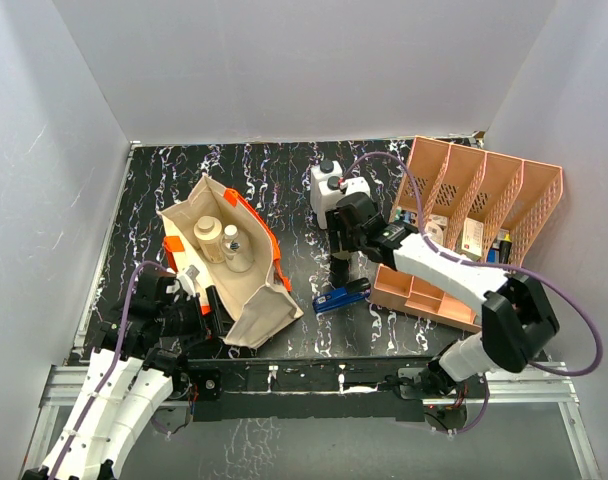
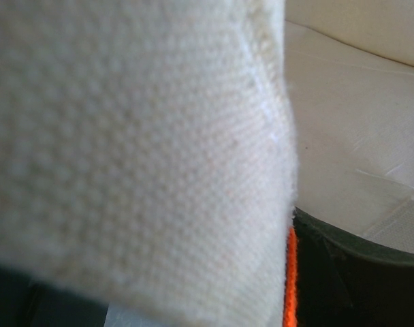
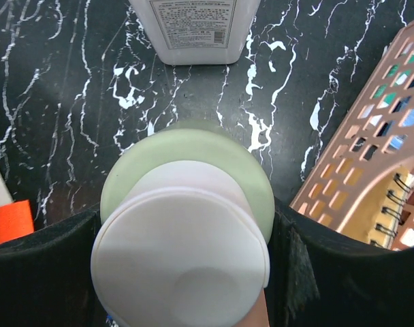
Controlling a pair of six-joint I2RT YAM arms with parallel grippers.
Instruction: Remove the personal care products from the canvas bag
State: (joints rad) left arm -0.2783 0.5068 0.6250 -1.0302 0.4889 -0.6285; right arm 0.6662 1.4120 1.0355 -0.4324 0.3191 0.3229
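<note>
A blue-black stapler (image 1: 342,297) lies on the black marbled table (image 1: 264,180) just beside the salmon-pink organizer (image 1: 484,195).

Top camera: above the near edge, looking down over the black white-veined counter (image 1: 284,180). Left wrist camera, toward the near-left corner, is pressed against the beige canvas bag (image 2: 125,136). Right wrist camera: close, facing down mid-counter, sharing the salmon-pink perforated plastic organizer (image 3: 333,167) with the top view.
</note>
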